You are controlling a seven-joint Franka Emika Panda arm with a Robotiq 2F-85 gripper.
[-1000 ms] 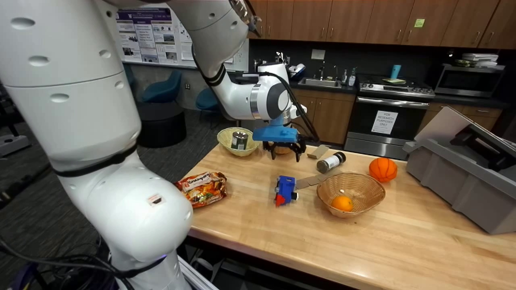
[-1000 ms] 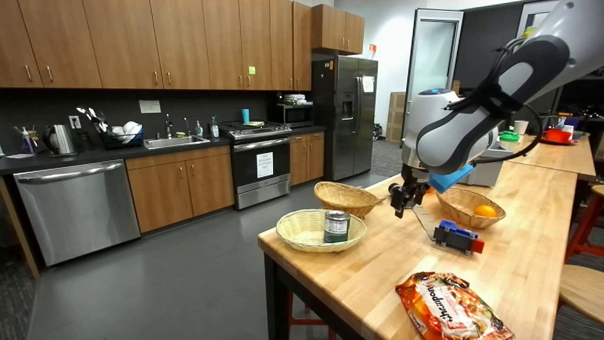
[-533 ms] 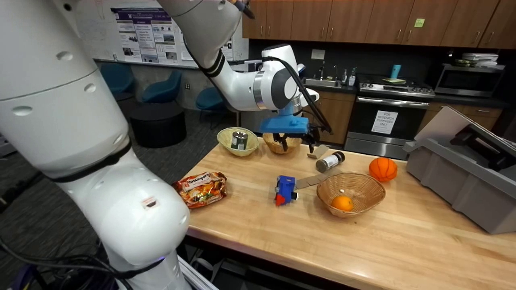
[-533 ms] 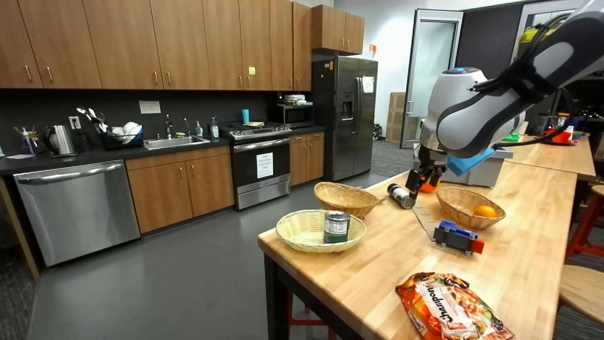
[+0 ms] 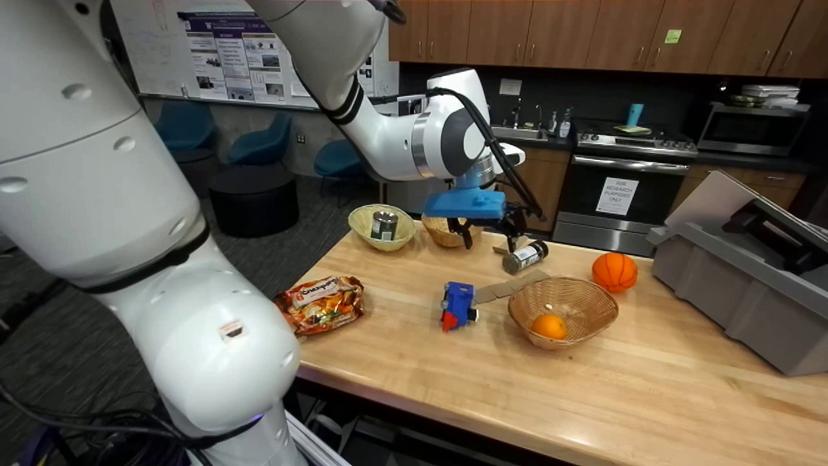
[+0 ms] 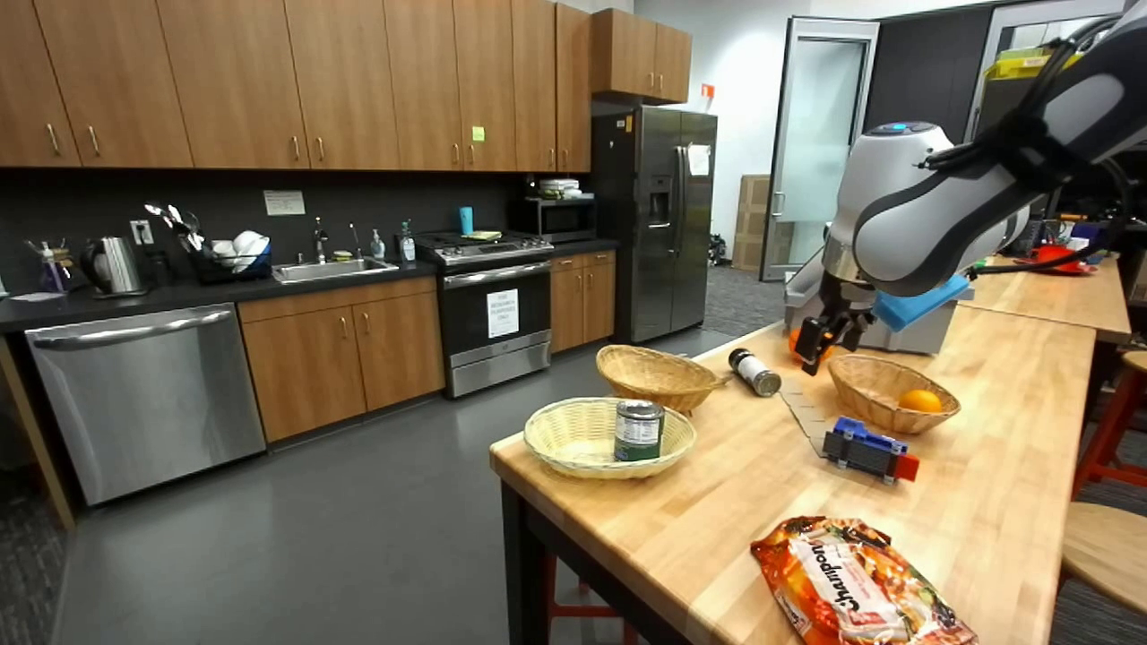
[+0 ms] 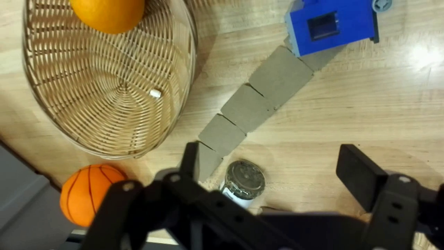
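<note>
While the claw (image 5: 490,245) hangs above the table (image 5: 401,362), its 2 fingers (image 7: 360,177) stand wide apart with nothing gripped. Lower down, near but apparently untouched, a jar (image 5: 525,257) lies on its side on the table. In the wrist view it shows under the gap, off centre, closer to the finger at the left of that view; the claw hides its far end. Its long axis runs aslant: in both exterior views, the base end is nearer the claw and the black cap (image 6: 739,358) farther off. Just beside that base, a cardboard strip (image 7: 249,107) runs toward a blue toy (image 7: 333,29). Only 1 arm (image 5: 388,149) is present.
</note>
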